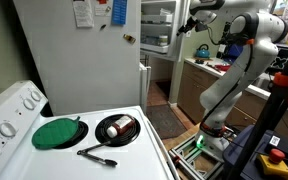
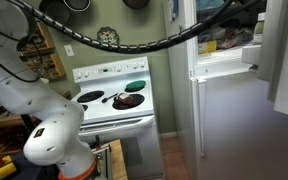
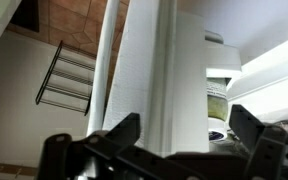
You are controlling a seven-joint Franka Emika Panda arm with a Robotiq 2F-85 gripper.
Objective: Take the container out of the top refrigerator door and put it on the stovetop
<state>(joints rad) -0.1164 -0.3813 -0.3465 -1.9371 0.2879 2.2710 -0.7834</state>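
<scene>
The top refrigerator door (image 1: 155,28) stands open, and its white shelf racks hold small items that I cannot tell apart here. My gripper (image 1: 188,25) is at those racks at shelf height. In the wrist view the gripper (image 3: 184,135) is open and empty, with a white upright edge of the door (image 3: 169,80) between its fingers. Behind that edge a greenish jar with a whitish round lid shows in part. The stovetop shows in both exterior views (image 1: 134,152) (image 2: 112,112).
On the stovetop are a green disc (image 1: 56,133), a black burner pan with a shiny item (image 1: 117,129) and a dark utensil (image 1: 96,155). The fridge's side panel with papers (image 1: 79,50) stands beside the stove. The robot base (image 1: 216,110) is on the floor to the right.
</scene>
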